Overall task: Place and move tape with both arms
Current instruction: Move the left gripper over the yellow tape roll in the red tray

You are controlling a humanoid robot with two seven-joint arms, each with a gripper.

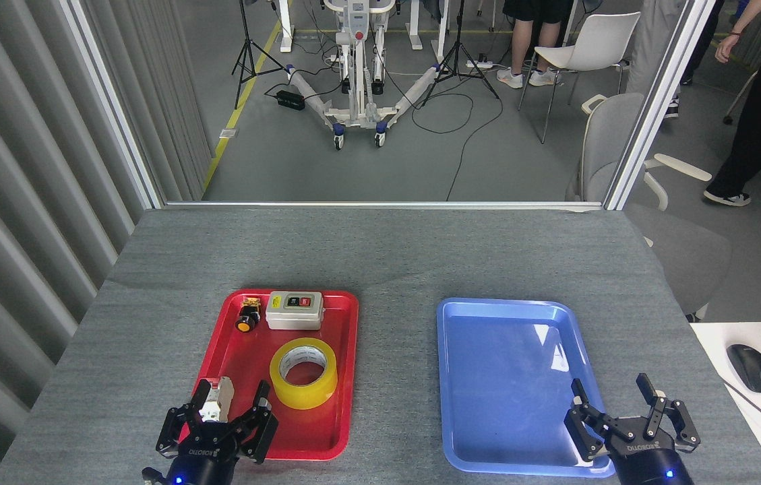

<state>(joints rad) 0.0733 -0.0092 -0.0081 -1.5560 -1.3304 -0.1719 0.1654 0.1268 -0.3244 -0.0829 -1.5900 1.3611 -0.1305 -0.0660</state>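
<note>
Black hands (232,394), seemingly white-lettered, blue-lit

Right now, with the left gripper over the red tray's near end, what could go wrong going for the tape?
The open left gripper hangs over a small beige part beside the tape; it might snag that instead. The switch box and yellow push button sit just beyond the roll in the red tray, so a push could knock them.

Glossy translucent tape (304,372); shiny plastic red tray (346,377); matt table (380,249).
</note>
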